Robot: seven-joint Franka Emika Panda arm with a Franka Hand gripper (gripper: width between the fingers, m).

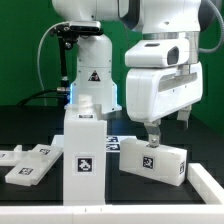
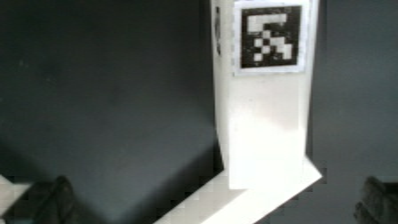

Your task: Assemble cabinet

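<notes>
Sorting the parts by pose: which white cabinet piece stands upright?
The tall tagged piece in the exterior view's middle; the panel left of it lies flat, the box piece right of it sits low.

Your arm [image 1: 165,20] is glossy white and rounded, upper right; its boxy white hand [image 1: 168,124] has dark fingers [image 1: 152,130]. The base [image 1: 90,55], upper centre, bears a black triangle sticker [image 1: 92,77].

Your black table [image 1: 35,130] bears a tall cabinet piece [image 1: 82,150], flanked by flat panels [image 1: 25,162] on the exterior view's left and a box piece [image 1: 152,160] on that view's right.
</notes>
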